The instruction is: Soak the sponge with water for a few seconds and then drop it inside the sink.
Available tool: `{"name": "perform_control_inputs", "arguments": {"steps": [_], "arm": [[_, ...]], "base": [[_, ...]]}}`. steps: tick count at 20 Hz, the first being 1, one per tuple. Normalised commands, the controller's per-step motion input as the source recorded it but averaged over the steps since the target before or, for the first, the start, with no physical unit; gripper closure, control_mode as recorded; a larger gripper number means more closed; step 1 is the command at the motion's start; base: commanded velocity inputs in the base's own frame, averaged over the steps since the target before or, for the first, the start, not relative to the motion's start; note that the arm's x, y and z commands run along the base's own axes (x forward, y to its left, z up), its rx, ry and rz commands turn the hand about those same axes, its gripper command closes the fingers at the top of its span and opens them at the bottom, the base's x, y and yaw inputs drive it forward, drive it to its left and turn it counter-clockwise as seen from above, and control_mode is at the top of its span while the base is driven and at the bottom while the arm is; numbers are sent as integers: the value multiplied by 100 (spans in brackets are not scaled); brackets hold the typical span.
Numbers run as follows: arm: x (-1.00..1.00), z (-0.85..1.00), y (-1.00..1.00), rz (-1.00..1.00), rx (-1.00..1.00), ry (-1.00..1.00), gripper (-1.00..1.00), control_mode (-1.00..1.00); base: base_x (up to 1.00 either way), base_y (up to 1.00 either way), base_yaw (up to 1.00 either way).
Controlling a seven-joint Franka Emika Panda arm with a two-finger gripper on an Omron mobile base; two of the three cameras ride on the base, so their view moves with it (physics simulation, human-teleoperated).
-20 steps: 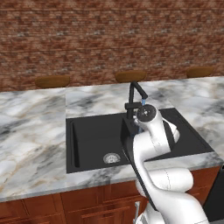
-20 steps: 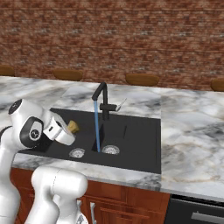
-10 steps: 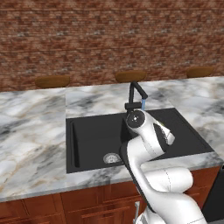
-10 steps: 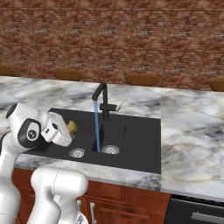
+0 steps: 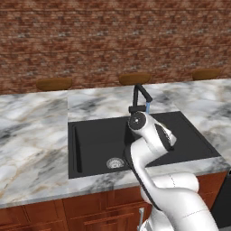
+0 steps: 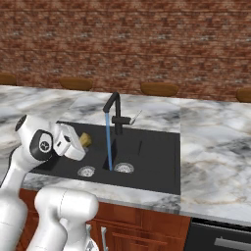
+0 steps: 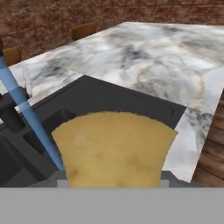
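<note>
Marble counter (image 6: 215, 142) under a brick wall, black sink (image 6: 152, 169) set into it.
Gripper (image 6: 84, 143) pinches the sponge (image 6: 86, 139) above the basin, at nine o'clock of the water (image 6: 108, 142) falling from the faucet (image 6: 115, 110).

Even, flat rendered light on my feeds, no clear source. I see barely any cast shadows on marble counter (image 6: 211, 147). Black sink (image 5: 94, 144) reads dark, no glare. Hand view soft, sponge (image 7: 113, 148) pixelated up close.
</note>
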Motion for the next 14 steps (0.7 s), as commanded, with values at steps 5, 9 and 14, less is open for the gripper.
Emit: {"name": "perform_control_inputs", "arguments": {"steps": [5, 9, 14], "arm": [[55, 0, 0, 0, 0, 4, 100, -100], [50, -7, 0, 0, 0, 4, 100, -100], [37, -16, 0, 0, 0, 2, 100, -100]], "base": [[0, 0, 0], [0, 0, 0], [0, 0, 0]]}}
